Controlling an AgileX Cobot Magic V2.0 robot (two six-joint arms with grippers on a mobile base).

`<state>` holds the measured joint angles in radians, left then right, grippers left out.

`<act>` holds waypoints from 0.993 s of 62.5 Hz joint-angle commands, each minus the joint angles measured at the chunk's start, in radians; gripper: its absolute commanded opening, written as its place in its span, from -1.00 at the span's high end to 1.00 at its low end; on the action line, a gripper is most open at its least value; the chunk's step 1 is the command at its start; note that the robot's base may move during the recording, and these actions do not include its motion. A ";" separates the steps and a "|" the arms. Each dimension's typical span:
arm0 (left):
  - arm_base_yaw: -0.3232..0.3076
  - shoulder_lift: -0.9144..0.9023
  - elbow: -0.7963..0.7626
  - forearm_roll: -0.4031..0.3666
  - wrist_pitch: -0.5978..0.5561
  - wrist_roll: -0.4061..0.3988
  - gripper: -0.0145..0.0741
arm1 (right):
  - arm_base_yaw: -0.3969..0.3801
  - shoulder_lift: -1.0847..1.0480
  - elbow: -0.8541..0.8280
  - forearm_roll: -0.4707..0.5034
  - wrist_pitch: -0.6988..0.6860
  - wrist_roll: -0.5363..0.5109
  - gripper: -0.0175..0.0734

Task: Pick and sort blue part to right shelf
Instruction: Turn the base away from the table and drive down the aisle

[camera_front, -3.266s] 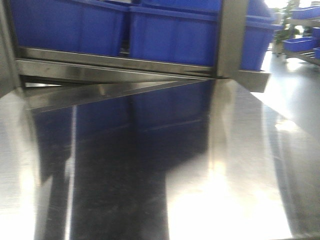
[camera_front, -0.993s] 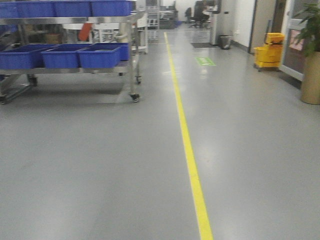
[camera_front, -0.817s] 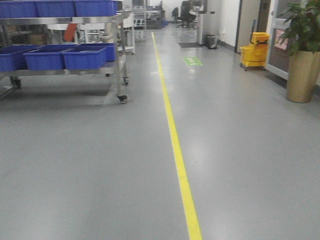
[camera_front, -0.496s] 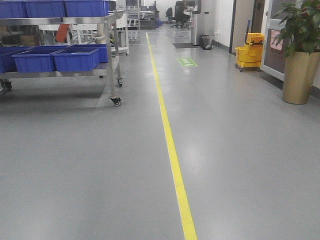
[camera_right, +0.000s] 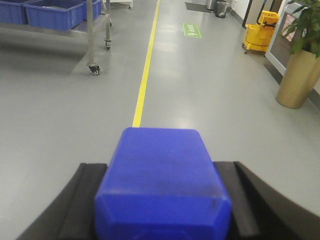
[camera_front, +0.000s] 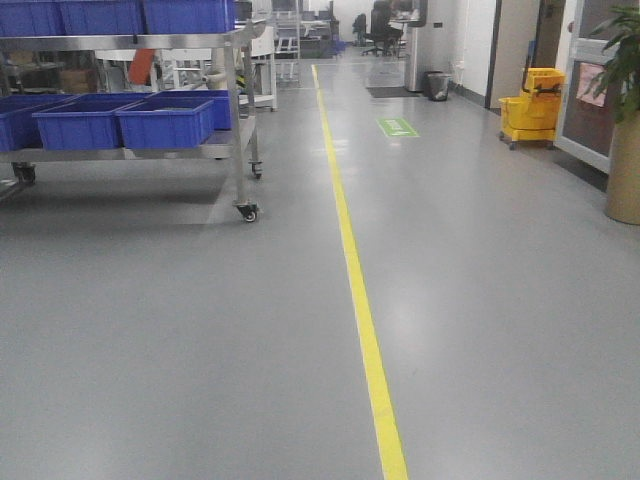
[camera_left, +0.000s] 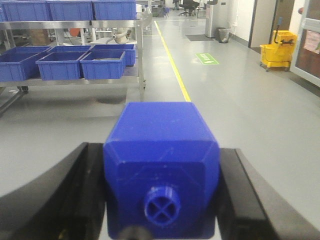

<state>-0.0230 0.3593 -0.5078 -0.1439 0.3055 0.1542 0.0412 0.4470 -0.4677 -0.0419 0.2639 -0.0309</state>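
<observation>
L jaws clamp 1 stubbed blue block [camera_left: 161, 165], R jaws clamp 1 blue part [camera_right: 162, 180].

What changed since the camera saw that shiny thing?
The front view swung away from a close steel rack of blue bins to a hallway: yellow floor line, bin cart on the left, mop bucket. Lately it hardly shifted. Now the left gripper holds a stubbed blue block, the right gripper a second blue block; no earlier wrist views.
</observation>
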 commanded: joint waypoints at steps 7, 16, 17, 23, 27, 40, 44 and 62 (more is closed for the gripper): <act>0.002 0.009 -0.030 -0.005 -0.090 -0.008 -0.25 | -0.004 0.006 -0.028 -0.009 -0.090 -0.009 -0.32; 0.002 0.009 -0.030 -0.005 -0.090 -0.008 -0.25 | -0.004 0.006 -0.028 -0.009 -0.090 -0.009 -0.32; 0.002 0.009 -0.030 -0.005 -0.090 -0.008 -0.25 | -0.004 0.006 -0.028 -0.009 -0.090 -0.009 -0.32; 0.002 0.009 -0.030 -0.005 -0.090 -0.008 -0.25 | -0.004 0.006 -0.028 -0.009 -0.090 -0.009 -0.32; 0.002 0.009 -0.030 -0.005 -0.090 -0.008 -0.25 | -0.004 0.006 -0.028 -0.009 -0.090 -0.009 -0.32; 0.002 0.011 -0.030 -0.005 -0.090 -0.008 -0.25 | -0.004 0.006 -0.028 -0.009 -0.090 -0.009 -0.32; 0.002 0.013 -0.030 -0.005 -0.090 -0.008 -0.25 | -0.004 0.007 -0.028 -0.009 -0.090 -0.009 -0.32; 0.005 0.017 -0.030 -0.005 -0.090 -0.008 -0.25 | -0.004 0.006 -0.028 -0.009 -0.090 -0.009 -0.32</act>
<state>-0.0182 0.3613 -0.5078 -0.1439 0.3055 0.1542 0.0412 0.4470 -0.4658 -0.0419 0.2639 -0.0309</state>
